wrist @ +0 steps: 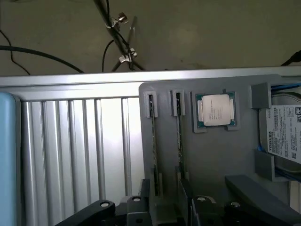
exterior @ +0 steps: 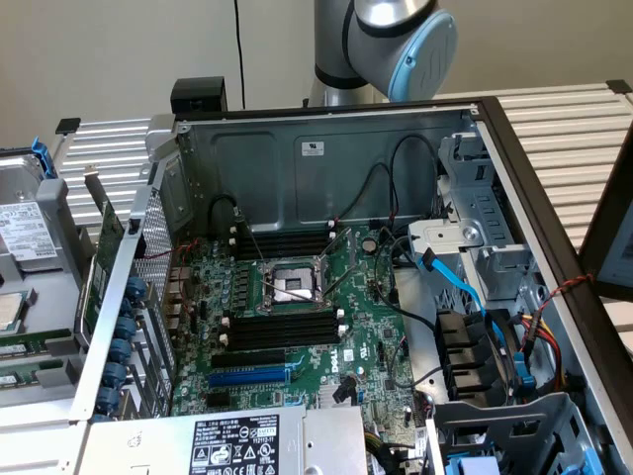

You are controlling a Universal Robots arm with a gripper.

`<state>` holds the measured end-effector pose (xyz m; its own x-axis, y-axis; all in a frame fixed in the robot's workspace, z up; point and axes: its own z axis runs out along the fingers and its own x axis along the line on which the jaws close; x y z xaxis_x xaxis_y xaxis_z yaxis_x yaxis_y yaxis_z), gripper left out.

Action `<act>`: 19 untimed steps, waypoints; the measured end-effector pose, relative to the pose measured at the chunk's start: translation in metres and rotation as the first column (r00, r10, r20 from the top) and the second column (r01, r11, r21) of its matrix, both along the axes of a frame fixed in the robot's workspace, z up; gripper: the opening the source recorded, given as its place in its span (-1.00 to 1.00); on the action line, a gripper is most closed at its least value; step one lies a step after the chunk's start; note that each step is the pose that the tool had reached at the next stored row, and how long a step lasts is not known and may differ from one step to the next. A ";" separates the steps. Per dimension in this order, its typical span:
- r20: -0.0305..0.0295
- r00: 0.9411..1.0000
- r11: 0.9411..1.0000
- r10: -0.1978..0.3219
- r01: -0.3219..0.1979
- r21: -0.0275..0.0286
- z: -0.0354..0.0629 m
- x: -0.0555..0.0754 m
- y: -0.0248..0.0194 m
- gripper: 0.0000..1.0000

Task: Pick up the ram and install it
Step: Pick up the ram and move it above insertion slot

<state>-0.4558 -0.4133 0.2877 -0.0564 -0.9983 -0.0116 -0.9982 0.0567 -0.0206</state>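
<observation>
Soft even light; glare on ribbed tabletop (wrist: 110,132).

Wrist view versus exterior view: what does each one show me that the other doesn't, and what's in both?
Wrist view: the gripper close above the grey parts tray, with a clear look at two ram sticks standing on edge in it. Exterior view: the robot arm, the open computer case, its motherboard and black memory slots. Both: that tray with the ram sticks, a processor chip and a Toshiba hard drive.

mem slots (exterior: 282,332): clear above | blue cable (exterior: 457,284): well apart
</observation>
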 end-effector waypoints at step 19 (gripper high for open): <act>0.000 1.000 1.000 -0.003 0.003 0.000 -0.0346 -0.002 0.0006 -0.23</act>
<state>-0.4581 -0.4127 0.2531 -0.0592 -0.9982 -0.0118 -0.9980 0.0594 -0.0204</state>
